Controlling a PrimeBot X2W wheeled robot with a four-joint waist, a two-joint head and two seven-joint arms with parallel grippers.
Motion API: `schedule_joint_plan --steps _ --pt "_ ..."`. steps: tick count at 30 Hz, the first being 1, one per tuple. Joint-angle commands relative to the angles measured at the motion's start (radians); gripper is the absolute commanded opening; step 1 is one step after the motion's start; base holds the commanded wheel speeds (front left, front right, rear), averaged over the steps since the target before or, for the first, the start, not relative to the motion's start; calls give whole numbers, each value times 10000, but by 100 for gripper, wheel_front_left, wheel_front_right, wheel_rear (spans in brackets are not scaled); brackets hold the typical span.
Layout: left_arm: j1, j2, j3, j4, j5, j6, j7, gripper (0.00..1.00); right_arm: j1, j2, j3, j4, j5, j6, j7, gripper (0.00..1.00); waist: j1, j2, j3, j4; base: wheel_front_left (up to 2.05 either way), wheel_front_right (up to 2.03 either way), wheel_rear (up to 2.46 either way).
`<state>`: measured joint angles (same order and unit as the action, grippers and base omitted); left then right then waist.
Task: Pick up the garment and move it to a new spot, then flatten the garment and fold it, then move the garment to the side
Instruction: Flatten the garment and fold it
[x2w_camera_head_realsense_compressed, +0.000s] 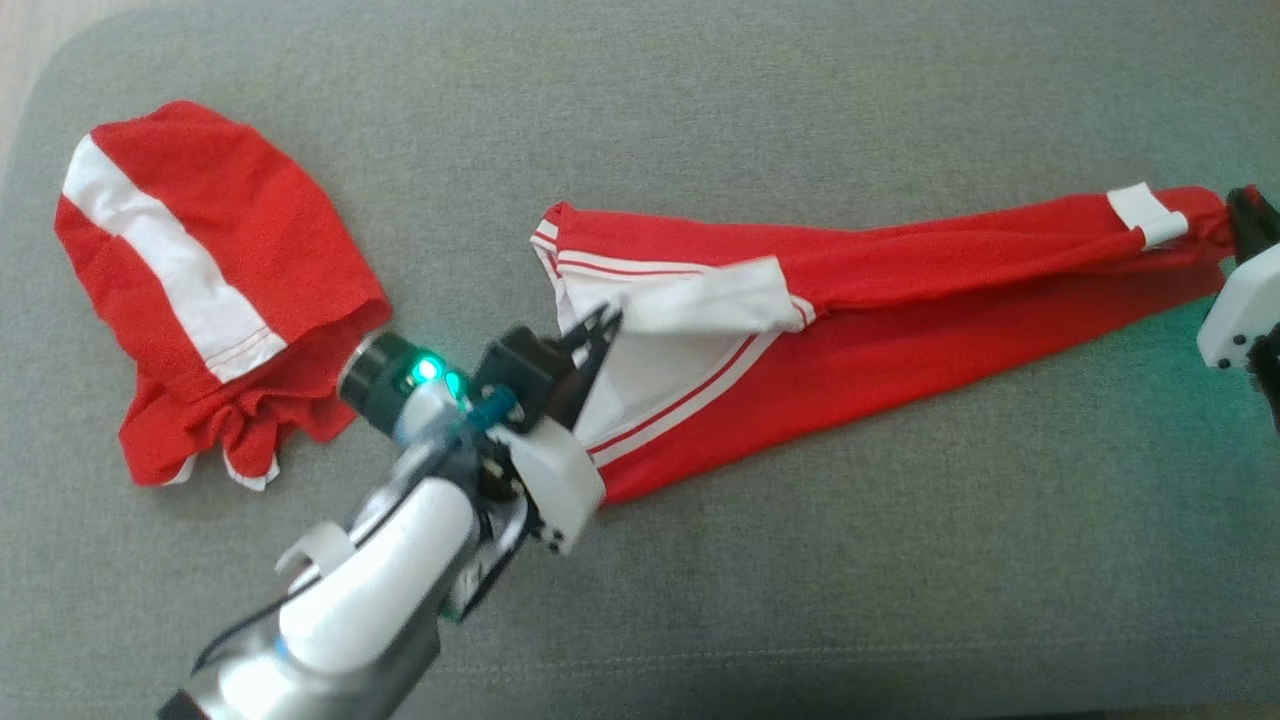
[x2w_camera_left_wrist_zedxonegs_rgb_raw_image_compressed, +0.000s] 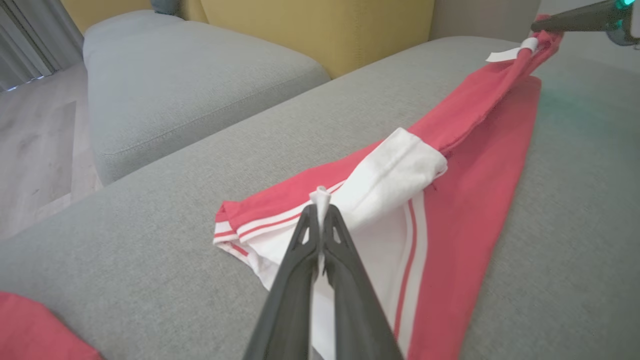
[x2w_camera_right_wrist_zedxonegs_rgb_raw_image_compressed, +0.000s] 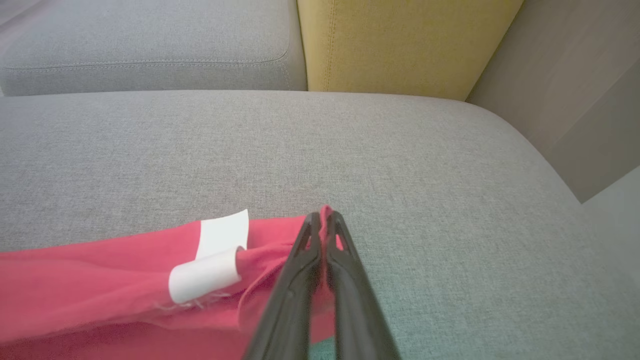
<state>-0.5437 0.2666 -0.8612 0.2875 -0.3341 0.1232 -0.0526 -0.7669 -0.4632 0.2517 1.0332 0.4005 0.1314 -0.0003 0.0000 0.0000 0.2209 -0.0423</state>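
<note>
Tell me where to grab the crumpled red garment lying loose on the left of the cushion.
Probably the ruffled end nearest the robot: its folds stand up there, easy to pinch. Come down from above on the near side; the rest of the loose garment lies flat against the cushion.

Readable text: none that I can make out.
White tag (x2w_camera_right_wrist_zedxonegs_rgb_raw_image_compressed: 205, 275): sits at the bunched end of the red garment (x2w_camera_head_realsense_compressed: 950, 290) in my right gripper. It is curled over on itself, and the face I see is plain white with no legible letters or numbers.
Garment stripes: plain red and white bands, with no wording or logo I can read.
</note>
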Motion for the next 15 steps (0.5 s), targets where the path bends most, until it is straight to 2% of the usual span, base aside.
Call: schedule_joint_plan --steps 1,8,9,10,11,13,15 --pt "-149 255 275 -424 67 26 49 0 -74 -312 123 -189 -41 -7 -92 0 0 0 8 24 0 0 0" --pt "498 517 -335 -1311 86 -86 748 0 -43 -349 281 275 -117 -7 -33 0 0 0 -71 22 0 0 0" --pt "573 535 -402 -1340 60 -110 836 0 -47 -339 314 318 -122 -7 -35 47 0 0 -93 3 0 0 0" --pt "630 553 -458 -1357 54 -116 897 0 -48 -306 292 394 -49 -7 29 100 0 0 -113 -20 0 0 0" --pt "690 546 -475 -1369 23 -94 922 0 -49 -290 331 436 -37 -7 84 100 0 0 -133 -44 0 0 0" --pt "773 543 -509 -1340 13 -34 936 100 -58 -280 371 470 11 -7 113 100 0 0 -195 -90 0 0 0" --pt "819 497 -420 -1284 -34 105 827 100 -82 -308 325 482 126 -7 105 100 0 0 -249 -128 0 0 0"
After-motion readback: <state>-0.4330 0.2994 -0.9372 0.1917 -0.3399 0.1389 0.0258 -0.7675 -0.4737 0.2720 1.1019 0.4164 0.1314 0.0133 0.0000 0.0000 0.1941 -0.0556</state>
